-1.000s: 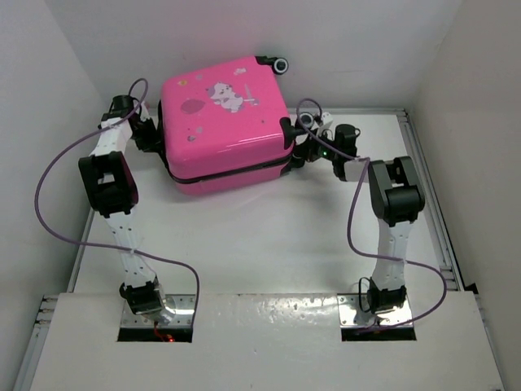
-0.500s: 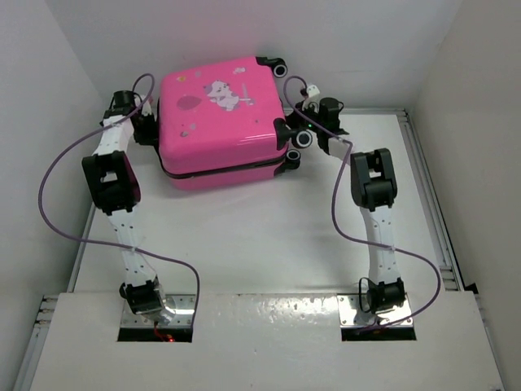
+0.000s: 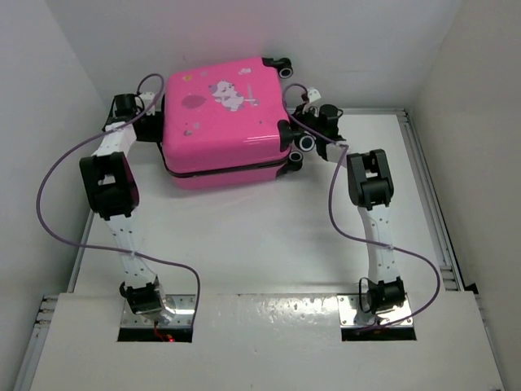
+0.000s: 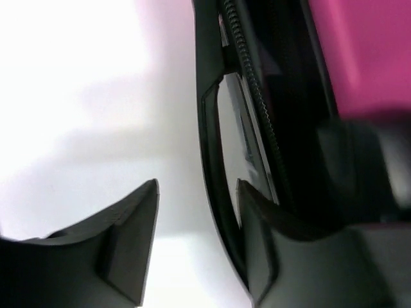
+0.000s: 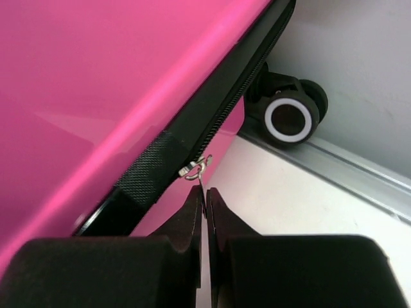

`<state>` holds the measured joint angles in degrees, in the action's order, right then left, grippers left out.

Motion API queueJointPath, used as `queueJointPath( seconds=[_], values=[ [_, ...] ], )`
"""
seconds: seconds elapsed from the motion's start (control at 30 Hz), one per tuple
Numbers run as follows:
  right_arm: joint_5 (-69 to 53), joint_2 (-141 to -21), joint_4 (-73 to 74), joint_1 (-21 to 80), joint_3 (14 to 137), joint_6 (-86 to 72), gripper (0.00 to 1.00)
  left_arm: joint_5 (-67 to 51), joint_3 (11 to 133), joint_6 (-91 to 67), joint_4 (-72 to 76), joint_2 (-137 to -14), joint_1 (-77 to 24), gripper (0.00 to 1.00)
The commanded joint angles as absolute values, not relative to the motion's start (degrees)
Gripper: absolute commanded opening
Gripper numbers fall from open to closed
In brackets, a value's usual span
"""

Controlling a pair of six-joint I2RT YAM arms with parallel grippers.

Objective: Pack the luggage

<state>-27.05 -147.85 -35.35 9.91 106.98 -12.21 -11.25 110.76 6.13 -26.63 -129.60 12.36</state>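
A white table (image 3: 260,236) boxed in by plain white walls (image 3: 366,49) fills the overhead view, and we see the luggage (image 3: 224,122) lying flat at the far middle of it, close to the back wall, with its pink shell and white cartoon print (image 3: 226,94) facing up. Its black wheels sit on the right-hand side, and one wheel (image 5: 292,119) with a pale ring shows in the right wrist view, just beside a metal rail (image 5: 334,174) at the table's edge. Both arms reach forward, one to each side of the case, with purple cables (image 3: 49,212) looping off them. The left gripper (image 4: 196,189) is at the left flank of the case with its fingers spread wide and nothing between them except the black carry handle of the case. Its right-hand finger (image 4: 257,244) lies close against that handle, though we cannot tell whether it touches. The black zipper (image 4: 253,83) runs up that flank, with pink shell beyond it. On the other side, the right gripper (image 5: 206,192) has its fingers pressed together on the thin metal zipper pull (image 5: 200,172), which hangs from the dark zipper band where the two halves meet. As far as we can see from above, the case lies closed.
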Motion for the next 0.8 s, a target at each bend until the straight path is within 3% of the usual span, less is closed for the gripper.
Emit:
queueJointPath(
  seconds=[0.0,0.1,0.13,0.33,0.53,0.77],
  values=[
    [-18.9,-141.2,-39.8,3.8,98.7,-11.7,0.00,-18.7,103.2,21.0,-15.8,-120.2,5.0,0.61],
    [-21.4,-137.4,-43.6,3.7,94.6,-12.2,0.00,-15.9,100.0,21.0,-12.0,-117.0,3.4,0.66],
    [-21.7,-136.9,-44.0,3.8,91.1,-13.0,0.00,-12.4,99.3,19.3,-10.3,-115.4,2.9,0.73],
    [-27.8,-132.5,-48.2,4.3,84.5,-15.3,0.00,1.8,102.1,9.5,-4.6,-111.8,5.2,0.91],
    [-31.7,-128.6,-51.3,4.7,78.0,-16.8,0.00,1.9,108.6,1.5,-6.0,-110.7,11.1,0.94],
    [-37.7,-125.2,-55.6,5.4,71.2,-16.2,0.00,0.5,102.5,-0.3,-9.5,-105.3,13.2,0.97]
  ],
)
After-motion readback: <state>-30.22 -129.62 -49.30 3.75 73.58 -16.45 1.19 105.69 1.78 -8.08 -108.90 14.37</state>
